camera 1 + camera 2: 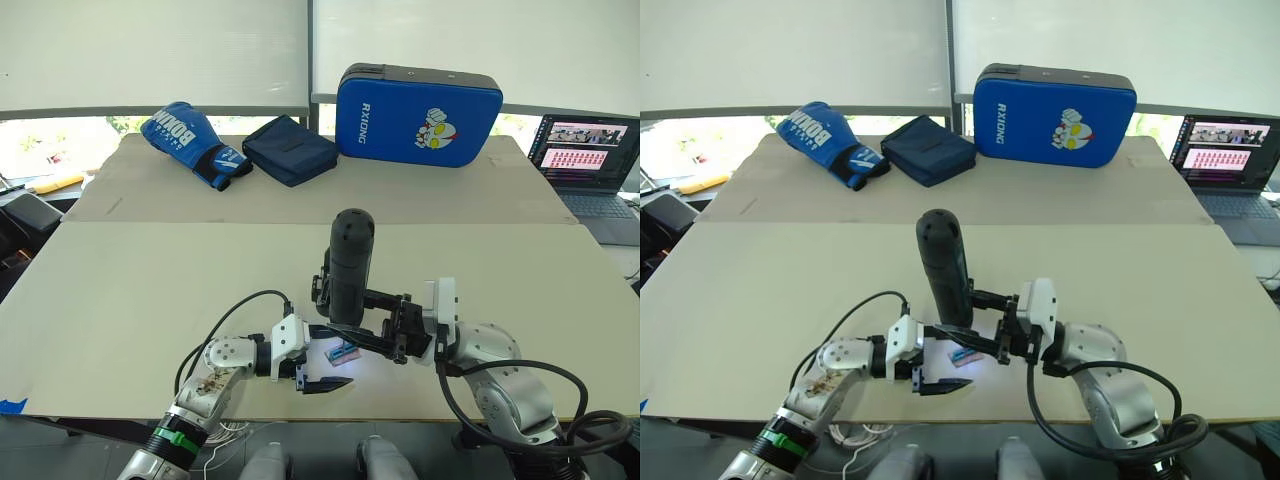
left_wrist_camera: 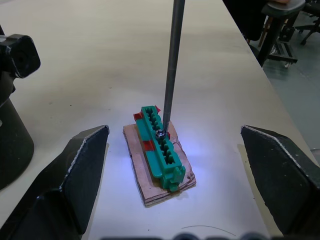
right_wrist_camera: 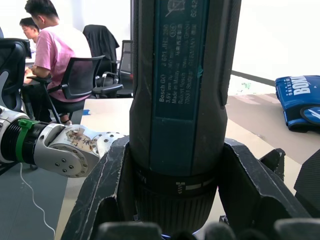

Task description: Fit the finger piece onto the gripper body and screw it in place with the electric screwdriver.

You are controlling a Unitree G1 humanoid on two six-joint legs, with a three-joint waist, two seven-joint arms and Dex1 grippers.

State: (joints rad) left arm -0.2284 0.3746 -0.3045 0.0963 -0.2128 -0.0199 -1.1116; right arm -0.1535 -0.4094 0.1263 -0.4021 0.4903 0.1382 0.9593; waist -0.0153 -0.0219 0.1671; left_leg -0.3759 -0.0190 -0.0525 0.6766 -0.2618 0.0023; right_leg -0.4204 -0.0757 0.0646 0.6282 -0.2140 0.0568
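Left wrist view gives me the electric screwdriver's [image 2: 170, 60] bit resting on a green terminal block [image 2: 161, 148] lying on the table [image 2: 90, 60], its body cut off above. My left gripper [image 2: 172, 170] stands wide apart around the block; my right gripper [image 3: 175, 200] clamps the screwdriver upright.

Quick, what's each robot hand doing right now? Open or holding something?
Left gripper: open, holding nothing.
Right gripper: shut on the screwdriver.
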